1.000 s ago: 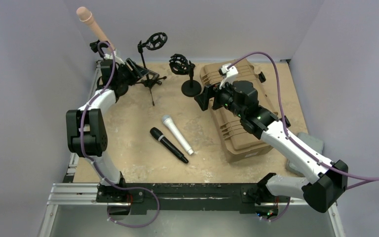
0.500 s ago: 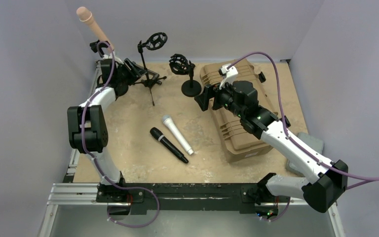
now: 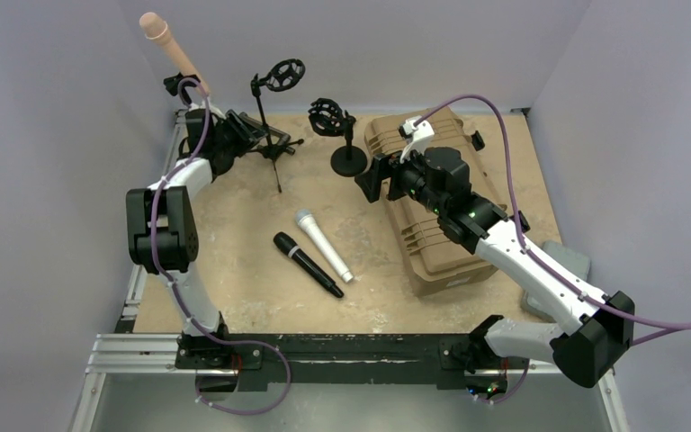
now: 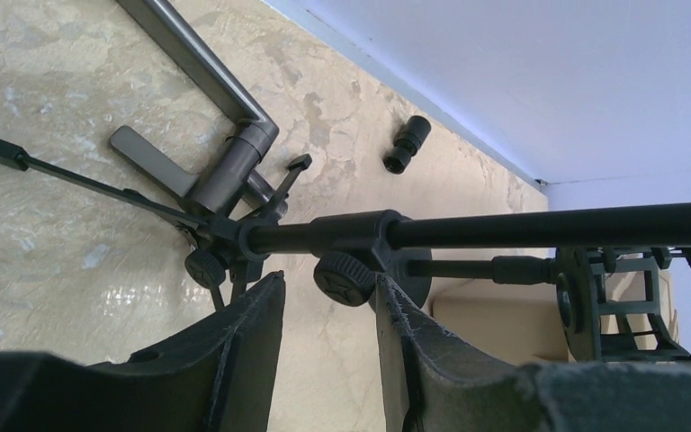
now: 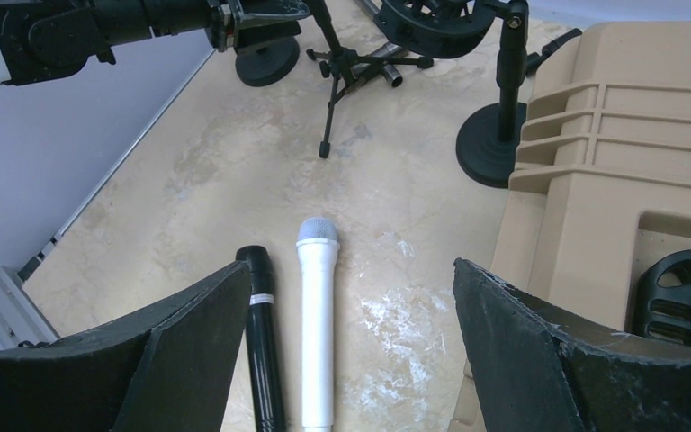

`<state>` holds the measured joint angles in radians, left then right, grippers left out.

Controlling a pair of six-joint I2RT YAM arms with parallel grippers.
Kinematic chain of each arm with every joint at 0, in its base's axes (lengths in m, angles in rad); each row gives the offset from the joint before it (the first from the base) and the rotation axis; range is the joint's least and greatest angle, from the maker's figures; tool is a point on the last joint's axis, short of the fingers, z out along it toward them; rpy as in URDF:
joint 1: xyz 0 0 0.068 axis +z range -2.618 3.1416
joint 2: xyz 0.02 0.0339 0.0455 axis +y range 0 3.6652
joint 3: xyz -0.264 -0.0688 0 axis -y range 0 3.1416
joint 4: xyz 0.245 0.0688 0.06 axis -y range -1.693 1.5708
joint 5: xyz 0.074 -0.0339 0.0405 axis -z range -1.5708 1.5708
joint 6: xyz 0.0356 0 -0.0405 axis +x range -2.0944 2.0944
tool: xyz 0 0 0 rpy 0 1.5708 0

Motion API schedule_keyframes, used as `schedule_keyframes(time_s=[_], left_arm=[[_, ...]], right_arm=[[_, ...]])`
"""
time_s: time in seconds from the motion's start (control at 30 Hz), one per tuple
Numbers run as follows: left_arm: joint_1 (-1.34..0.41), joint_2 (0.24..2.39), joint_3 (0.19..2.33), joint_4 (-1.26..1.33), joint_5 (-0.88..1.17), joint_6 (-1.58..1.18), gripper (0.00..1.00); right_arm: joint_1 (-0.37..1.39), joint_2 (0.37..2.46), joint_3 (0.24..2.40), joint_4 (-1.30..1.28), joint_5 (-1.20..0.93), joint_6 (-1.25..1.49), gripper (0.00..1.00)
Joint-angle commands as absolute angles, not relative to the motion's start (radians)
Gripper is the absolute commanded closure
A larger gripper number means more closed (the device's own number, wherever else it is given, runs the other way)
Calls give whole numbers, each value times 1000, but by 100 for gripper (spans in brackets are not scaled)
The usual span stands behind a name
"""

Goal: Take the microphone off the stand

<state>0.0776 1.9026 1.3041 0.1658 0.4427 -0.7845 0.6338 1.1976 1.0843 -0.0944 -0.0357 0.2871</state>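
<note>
A beige microphone (image 3: 166, 43) sticks up at an angle from a stand clip (image 3: 176, 85) in the far left corner. My left gripper (image 3: 250, 128) is just right of it, beside the tripod stand (image 3: 274, 144). In the left wrist view the left gripper (image 4: 328, 288) is open and empty, with the tripod's pole (image 4: 522, 228) and a knob (image 4: 342, 274) just past its fingertips. My right gripper (image 3: 366, 180) hovers by the tan case, open and empty. In its wrist view the right gripper (image 5: 351, 270) is spread wide above the table.
A white microphone (image 3: 322, 245) and a black microphone (image 3: 308, 265) lie side by side mid-table, also in the right wrist view (image 5: 317, 315) (image 5: 261, 342). A round-base stand (image 3: 348, 158) with an empty shock mount stands beside a tan hard case (image 3: 432, 216). Walls close the back and sides.
My left arm has shifted slightly toward the back of the table, its gripper sinking a little. The right arm and the microphones have not moved.
</note>
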Motion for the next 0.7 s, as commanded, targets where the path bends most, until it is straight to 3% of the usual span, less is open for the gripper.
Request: schedule_keyframes(time_s=[0.0, 0.27, 0.4, 0.53, 0.67], left_arm=[[89, 1916, 1358, 236, 460, -796, 60], [92, 1947, 1379, 255, 474, -837, 68], [94, 1954, 1375, 271, 474, -859, 79], [96, 1953, 1374, 247, 473, -896, 99], [110, 1968, 1372, 205, 527, -1070, 100]], right_arm=[[631, 1190, 1121, -81, -16, 278, 19], [632, 1197, 1119, -81, -25, 289, 19], [632, 1195, 1120, -83, -23, 290, 19], [632, 1194, 1121, -84, -24, 290, 19], [633, 1193, 1118, -79, -26, 293, 19]])
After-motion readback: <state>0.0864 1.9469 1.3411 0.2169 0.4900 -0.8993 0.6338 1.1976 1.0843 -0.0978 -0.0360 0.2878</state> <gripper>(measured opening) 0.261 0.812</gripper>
